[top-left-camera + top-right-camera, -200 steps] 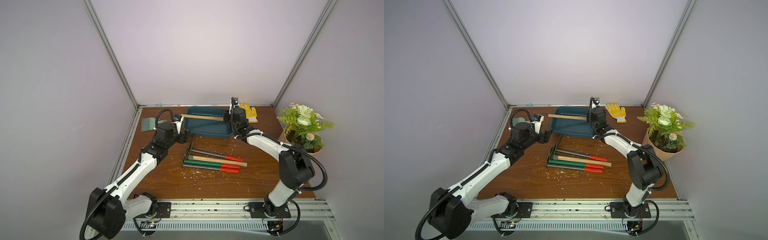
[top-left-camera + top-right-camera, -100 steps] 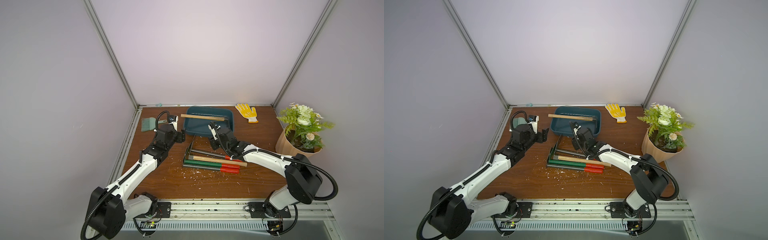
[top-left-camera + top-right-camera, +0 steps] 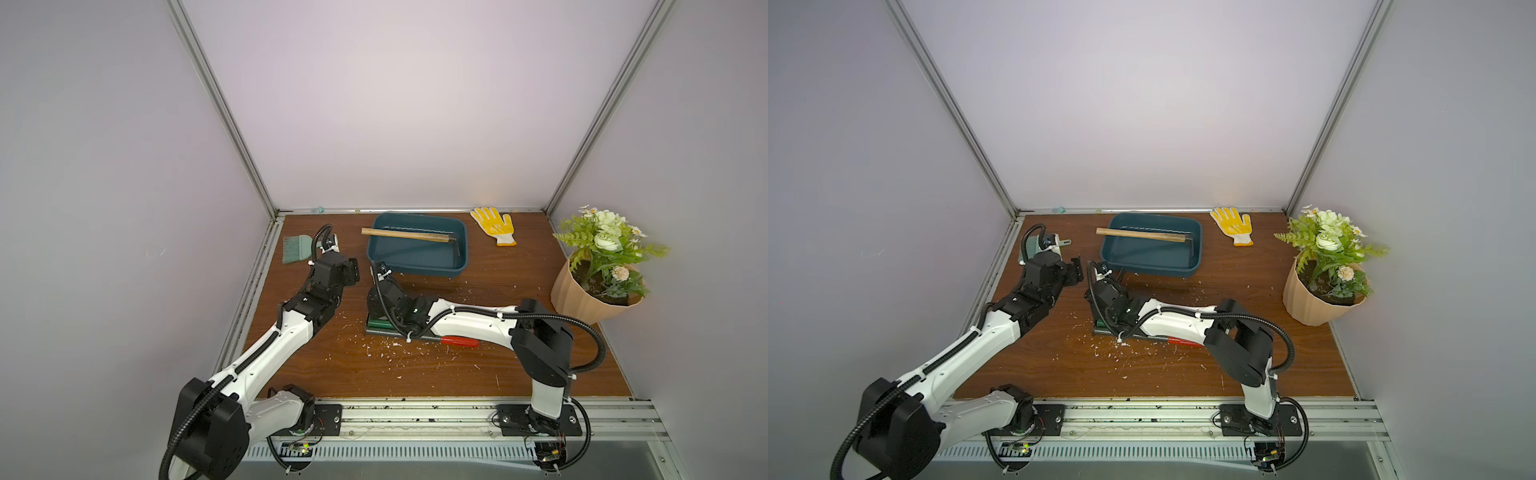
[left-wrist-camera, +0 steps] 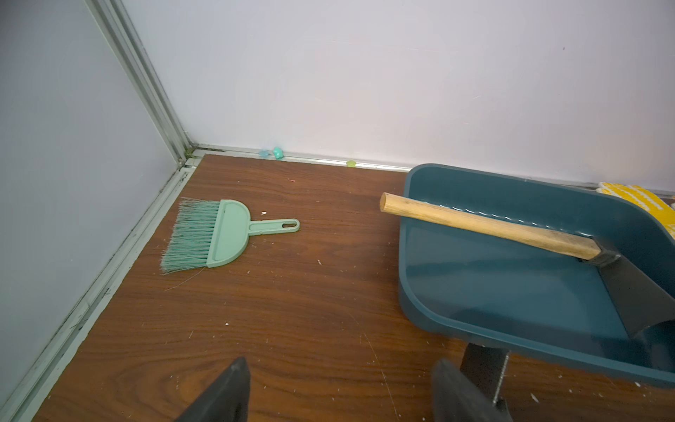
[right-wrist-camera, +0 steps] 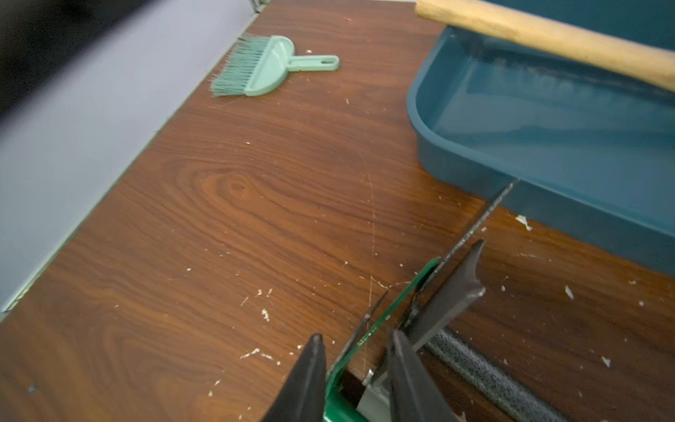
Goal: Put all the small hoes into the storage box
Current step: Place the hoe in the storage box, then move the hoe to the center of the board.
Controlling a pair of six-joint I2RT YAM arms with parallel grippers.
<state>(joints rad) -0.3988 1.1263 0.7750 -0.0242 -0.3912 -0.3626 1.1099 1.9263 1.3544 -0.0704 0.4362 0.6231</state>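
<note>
My left gripper point(image 4: 339, 396) is spread wide and empty, near the 8 o'clock corner of the storage box point(image 3: 415, 271). My right gripper point(image 5: 356, 347) straddles a green blade point(image 5: 389, 312); I cannot tell whether it pinches. The small hoe point(image 3: 405, 235) lies in the box, its handle overhanging the rim toward 9 o'clock.

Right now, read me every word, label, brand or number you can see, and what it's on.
None: no view shows readable text.
Yellow work glove: only a dot pattern, no letters.
Storage box, green hand brush, wooden hoe handle: unmarked.
Robot arms: any marks too small to read.
</note>
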